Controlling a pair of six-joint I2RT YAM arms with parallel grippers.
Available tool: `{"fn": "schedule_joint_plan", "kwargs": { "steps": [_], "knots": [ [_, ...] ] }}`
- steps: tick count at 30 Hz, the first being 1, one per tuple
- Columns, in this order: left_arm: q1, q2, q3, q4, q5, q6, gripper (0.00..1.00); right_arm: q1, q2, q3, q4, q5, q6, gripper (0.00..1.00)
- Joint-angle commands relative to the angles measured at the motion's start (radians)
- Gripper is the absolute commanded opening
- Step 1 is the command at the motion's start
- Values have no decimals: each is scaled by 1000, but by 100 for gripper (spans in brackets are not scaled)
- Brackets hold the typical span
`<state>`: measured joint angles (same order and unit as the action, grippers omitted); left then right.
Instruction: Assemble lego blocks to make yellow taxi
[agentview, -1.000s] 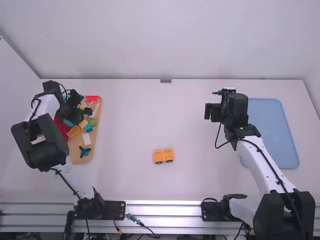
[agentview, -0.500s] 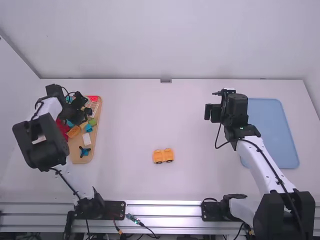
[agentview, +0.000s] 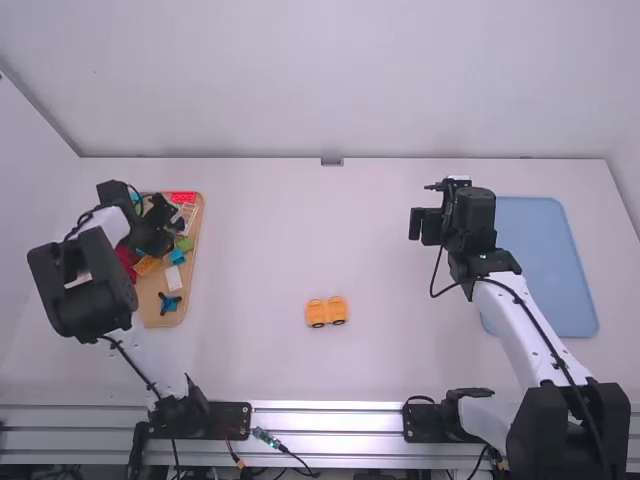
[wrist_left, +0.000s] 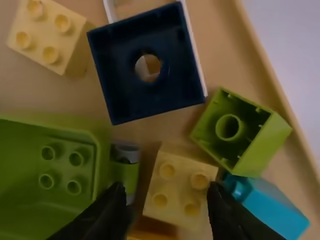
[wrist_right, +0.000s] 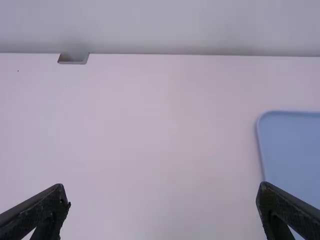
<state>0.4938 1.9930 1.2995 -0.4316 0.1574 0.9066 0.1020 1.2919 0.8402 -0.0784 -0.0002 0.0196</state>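
Observation:
My left gripper (agentview: 165, 240) is over the wooden tray of loose blocks at the far left. In the left wrist view the left gripper (wrist_left: 167, 210) is open, with a pale yellow four-stud block (wrist_left: 180, 187) lying between and just beyond its fingers. Another pale yellow block (wrist_left: 48, 35) lies farther off on the tray. An orange toy car stands at mid-table. My right gripper (agentview: 425, 224) hangs over the table's right part; in the right wrist view the right gripper (wrist_right: 162, 200) stands open around nothing.
The wooden tray (agentview: 150, 312) also bears a red block (agentview: 184, 197), a white block (agentview: 174, 278) and a blue propeller-like piece (agentview: 169, 303). Beside the pale block are a green block (wrist_left: 240, 130), a cyan block (wrist_left: 270, 205) and a dark blue piece (wrist_left: 120, 75). A blue tray (agentview: 560, 265) lies right.
My left gripper has shifted slightly toward the camera over the wooden tray, uncovering more of the tray's far end. The right arm and the orange car have stayed put.

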Motion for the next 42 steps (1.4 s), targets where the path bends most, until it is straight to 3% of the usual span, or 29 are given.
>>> {"fn": "schedule_joint_plan", "kwargs": {
  "steps": [1, 7, 27, 30, 34, 38, 42],
  "knots": [
    [7, -14, -33, 21, 3, -1, 45, 3, 1, 17, 0, 0, -1, 99],
    [7, -14, -51, 36, 36, 1, 40, 3, 1, 17, 0, 0, -1, 99],
    [7, 9, -59, 28, 25, -8, 39, 3, 1, 17, 0, 1, -1, 99],
    [7, 9, -59, 22, 25, -8, 29, 3, 1, 17, 0, 0, -1, 99],
    [7, 9, -59, 23, 25, -9, 23, 3, 1, 17, 0, 0, -1, 99],
    [6, 8, -59, 45, 25, -9, 2, 3, 1, 17, 0, 1, -1, 99],
    [6, -6, -33, 52, 22, -72, 2, 3, 1, 17, 1, 1, -2, 99]
  ]
}}
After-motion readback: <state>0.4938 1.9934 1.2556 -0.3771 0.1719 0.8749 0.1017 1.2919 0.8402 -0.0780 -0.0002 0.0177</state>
